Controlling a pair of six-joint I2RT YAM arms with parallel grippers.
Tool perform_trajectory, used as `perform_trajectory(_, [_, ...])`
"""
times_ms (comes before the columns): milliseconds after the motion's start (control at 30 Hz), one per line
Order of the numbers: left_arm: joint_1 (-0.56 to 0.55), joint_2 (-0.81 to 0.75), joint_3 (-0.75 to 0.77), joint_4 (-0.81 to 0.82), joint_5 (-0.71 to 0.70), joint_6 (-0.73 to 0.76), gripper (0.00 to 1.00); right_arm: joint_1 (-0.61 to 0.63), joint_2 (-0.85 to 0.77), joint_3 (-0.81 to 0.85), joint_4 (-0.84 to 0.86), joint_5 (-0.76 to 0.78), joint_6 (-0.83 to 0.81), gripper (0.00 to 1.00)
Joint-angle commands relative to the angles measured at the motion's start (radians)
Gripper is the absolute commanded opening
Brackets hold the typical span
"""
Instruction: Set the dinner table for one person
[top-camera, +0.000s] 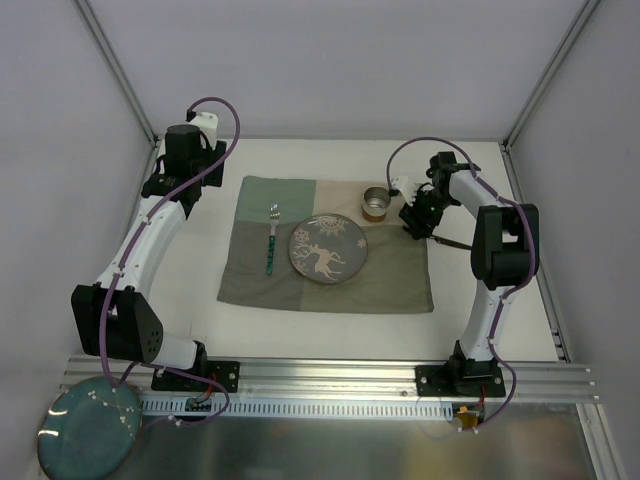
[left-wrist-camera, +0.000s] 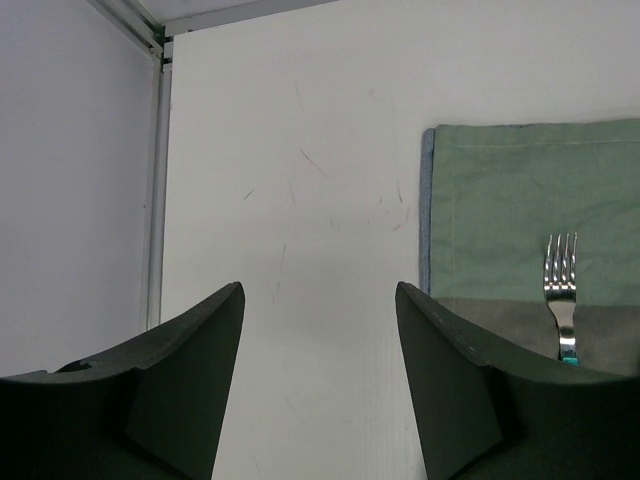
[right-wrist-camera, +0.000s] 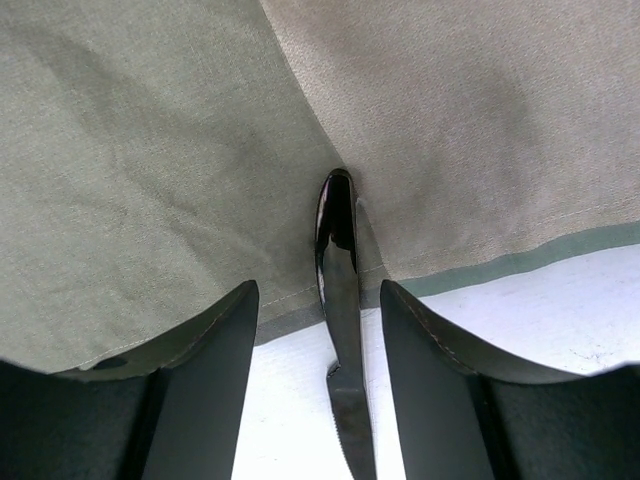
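Nearest of all, past the front rail and well behind the left hand, a teal plate (top-camera: 88, 428) lies flat. The white bench (top-camera: 330, 330) spreads under both arms and carries a green-and-beige patchwork mat (top-camera: 260, 280) between the two hands. The left hand (left-wrist-camera: 320, 290) hangs over bare bench, fingers well apart with nothing between them. Ahead to its right is the mat's edge, where a fork (left-wrist-camera: 561, 290) lies with its tines pointing away. The right hand (right-wrist-camera: 318, 288) is low at the mat's right edge, fingers parted astride a dark knife (right-wrist-camera: 340, 300). A gap shows on each side, so it grips nothing. The knife's handle end rests on the cloth ahead, the rest on bare bench. Further to that hand's left sits a patterned plate (top-camera: 328, 249), and just to its left, slightly farther off, a small round cup (top-camera: 376, 203).
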Motion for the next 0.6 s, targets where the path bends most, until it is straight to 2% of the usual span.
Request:
perform_trajectory(0, [0.011, -0.008, -0.006, 0.036, 0.019, -0.015, 0.63, 0.005, -0.001, 0.034, -0.038, -0.013, -0.005, 0.56])
perform_trajectory(567, [0.016, 0.008, -0.023, 0.073, 0.025, 0.007, 0.63, 0.046, 0.033, 0.048, 0.002, 0.029, -0.022, 0.63])
